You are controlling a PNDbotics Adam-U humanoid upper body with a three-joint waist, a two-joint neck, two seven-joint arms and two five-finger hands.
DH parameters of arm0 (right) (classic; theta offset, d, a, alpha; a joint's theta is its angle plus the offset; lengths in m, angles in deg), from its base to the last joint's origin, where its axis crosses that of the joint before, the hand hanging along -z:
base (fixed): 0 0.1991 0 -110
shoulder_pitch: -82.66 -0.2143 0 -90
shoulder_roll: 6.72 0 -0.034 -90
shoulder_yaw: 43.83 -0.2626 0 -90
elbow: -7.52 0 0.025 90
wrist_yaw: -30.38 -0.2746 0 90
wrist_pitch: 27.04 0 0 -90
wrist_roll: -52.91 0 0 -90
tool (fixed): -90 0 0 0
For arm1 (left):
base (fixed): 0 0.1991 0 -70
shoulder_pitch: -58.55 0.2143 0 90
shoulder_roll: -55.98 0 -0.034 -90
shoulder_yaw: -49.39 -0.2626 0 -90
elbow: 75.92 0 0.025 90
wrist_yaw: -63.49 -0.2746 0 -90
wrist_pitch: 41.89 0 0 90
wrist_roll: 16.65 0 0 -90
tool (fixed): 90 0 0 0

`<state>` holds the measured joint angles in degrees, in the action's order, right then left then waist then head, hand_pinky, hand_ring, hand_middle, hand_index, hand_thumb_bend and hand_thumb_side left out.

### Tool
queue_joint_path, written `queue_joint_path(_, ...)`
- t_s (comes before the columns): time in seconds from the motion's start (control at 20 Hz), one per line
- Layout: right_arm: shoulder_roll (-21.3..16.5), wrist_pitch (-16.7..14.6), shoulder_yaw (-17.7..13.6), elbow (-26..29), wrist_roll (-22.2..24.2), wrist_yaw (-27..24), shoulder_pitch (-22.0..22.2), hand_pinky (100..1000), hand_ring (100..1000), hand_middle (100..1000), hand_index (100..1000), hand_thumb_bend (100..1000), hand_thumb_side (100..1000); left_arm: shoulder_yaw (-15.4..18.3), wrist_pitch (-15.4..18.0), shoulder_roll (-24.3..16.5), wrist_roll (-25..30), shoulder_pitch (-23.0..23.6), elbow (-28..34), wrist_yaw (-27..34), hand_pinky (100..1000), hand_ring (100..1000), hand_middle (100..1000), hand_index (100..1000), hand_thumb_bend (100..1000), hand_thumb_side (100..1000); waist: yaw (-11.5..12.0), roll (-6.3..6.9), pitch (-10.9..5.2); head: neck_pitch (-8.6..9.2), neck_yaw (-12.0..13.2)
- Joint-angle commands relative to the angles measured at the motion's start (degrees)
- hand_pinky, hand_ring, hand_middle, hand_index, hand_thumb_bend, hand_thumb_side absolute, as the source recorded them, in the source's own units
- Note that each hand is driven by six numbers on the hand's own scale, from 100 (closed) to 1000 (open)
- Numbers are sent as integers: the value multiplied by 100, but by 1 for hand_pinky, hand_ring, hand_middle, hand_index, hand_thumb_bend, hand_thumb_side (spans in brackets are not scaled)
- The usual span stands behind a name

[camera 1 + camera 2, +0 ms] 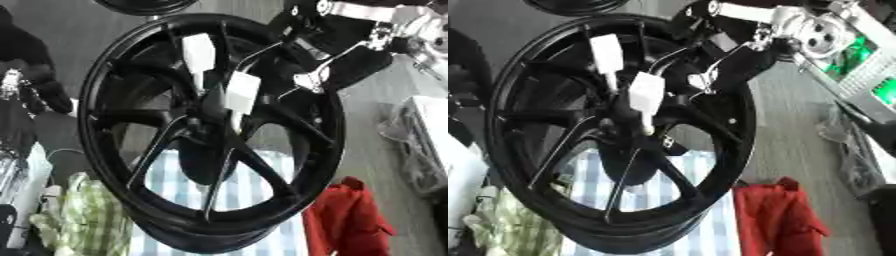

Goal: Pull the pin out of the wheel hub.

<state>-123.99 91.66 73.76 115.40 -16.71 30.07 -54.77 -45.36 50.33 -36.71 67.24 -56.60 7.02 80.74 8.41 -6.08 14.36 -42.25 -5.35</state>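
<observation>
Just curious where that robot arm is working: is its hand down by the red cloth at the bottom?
No. The right hand reaches in from the upper right over the black wheel, while the red cloth lies untouched below.

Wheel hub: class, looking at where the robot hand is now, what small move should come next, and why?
Probably close the right robot hand on the nearer white pin at the wheel hub. The hand reaches in from the upper right over the black wheel, its fingers beside the pin; they are not gripping it.
</observation>
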Motion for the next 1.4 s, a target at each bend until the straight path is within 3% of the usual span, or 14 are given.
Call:
queue_joint_path(0.05, -67, 9, -58, -41, -109, -4, -123, 937, 811, 809, 864, 217, 118, 42, -4, -155, -1, -48, 88, -6, 585, 716, 706, 756, 129, 880, 0, 36, -148, -24, -17)
queue_joint_path(0.2, -65, 6, -50, -50, -132, -17, -125, 937, 811, 809, 864, 217, 118, 42, -4, -155, 0, -48, 87, -7, 585, 716, 706, 756, 129, 880, 0, 36, -148, -24, -17)
queue_joint_path(0.25, -25, 41, -28, -88, -130, -31, -124, 968, 827, 818, 866, 281, 186, 34, -11, -157, 5, -46, 81, -9, 584, 714, 702, 754, 130, 886, 4, 32, -146, -34, -6)
queue_joint_path(0.65, 142, 497, 101, -98, -83, -162, -257, 980, 838, 826, 873, 283, 214, 9, -38, -165, 45, -34, 54, -51, 584, 714, 702, 753, 129, 889, 2, 21, -156, -68, 24)
queue_joint_path(1.3, 145, 565, 108, -48, -64, -201, -267, 987, 842, 829, 874, 279, 220, 9, -40, -163, 46, -34, 49, -53, 584, 713, 701, 752, 129, 889, 5, 19, -158, -72, 23)
queue_joint_path(1.35, 150, 587, 113, -39, -47, -222, -277, 1000, 859, 849, 881, 278, 302, 7, -41, -162, 46, -34, 46, -53, 583, 705, 689, 745, 129, 891, 7, 17, -160, -75, 22)
queue_joint_path(1.4, 174, 633, 168, -59, -5, -246, -315, 1000, 859, 849, 881, 278, 302, -17, -50, -159, 61, -36, 39, -61, 583, 705, 689, 745, 129, 891, 33, -9, -174, -96, 9)
